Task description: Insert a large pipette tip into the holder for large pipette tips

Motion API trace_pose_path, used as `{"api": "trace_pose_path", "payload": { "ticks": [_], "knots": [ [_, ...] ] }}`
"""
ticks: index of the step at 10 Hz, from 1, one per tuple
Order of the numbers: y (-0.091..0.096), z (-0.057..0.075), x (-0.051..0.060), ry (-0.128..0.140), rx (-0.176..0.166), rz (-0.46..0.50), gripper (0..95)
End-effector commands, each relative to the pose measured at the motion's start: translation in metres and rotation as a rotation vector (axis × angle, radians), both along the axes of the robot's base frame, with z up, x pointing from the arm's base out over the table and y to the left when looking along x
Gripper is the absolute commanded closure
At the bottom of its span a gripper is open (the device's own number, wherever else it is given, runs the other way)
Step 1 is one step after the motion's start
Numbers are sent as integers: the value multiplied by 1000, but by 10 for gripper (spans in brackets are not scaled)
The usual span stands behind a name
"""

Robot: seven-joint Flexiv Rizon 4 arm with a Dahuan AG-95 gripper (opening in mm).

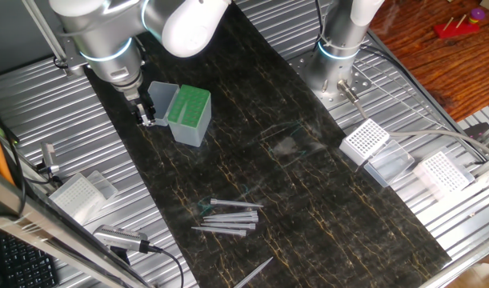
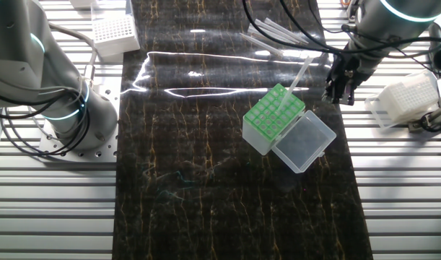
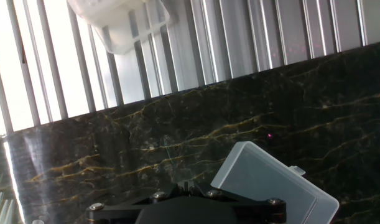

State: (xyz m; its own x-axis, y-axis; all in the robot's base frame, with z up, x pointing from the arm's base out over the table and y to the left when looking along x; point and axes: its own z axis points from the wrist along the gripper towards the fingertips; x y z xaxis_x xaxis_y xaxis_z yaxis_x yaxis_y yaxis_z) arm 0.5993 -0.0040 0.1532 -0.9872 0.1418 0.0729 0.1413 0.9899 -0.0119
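Observation:
The holder for large pipette tips point(image 1: 190, 106) point(image 2: 273, 115) stands on the dark mat with its green perforated top showing and its clear lid point(image 2: 304, 140) point(image 3: 273, 180) folded open. One large pipette tip point(image 2: 299, 76) stands leaning in the green top. My gripper point(image 1: 146, 118) point(image 2: 334, 94) point(image 3: 185, 185) hangs just beside the holder on the lid side, apart from that tip. Its fingertips sit close together with nothing between them. Several more large pipette tips point(image 1: 228, 216) point(image 2: 267, 32) lie loose on the mat.
White-grid racks with clear lids stand around the mat: one point(image 1: 364, 141), another point(image 1: 441, 171), and a third point(image 1: 76, 192) point(image 2: 408, 97) point(image 3: 118, 18) close to my gripper. A second arm's base point(image 1: 337, 60) point(image 2: 65, 115) is bolted beside the mat.

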Motion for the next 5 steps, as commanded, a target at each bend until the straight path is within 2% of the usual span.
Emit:
{"api": "trace_pose_path", "payload": {
  "ticks": [1, 5],
  "knots": [
    [0, 0, 0, 1, -1, -1, 950],
    [-1, -1, -1, 1, -1, 4, 950]
  ]
}}
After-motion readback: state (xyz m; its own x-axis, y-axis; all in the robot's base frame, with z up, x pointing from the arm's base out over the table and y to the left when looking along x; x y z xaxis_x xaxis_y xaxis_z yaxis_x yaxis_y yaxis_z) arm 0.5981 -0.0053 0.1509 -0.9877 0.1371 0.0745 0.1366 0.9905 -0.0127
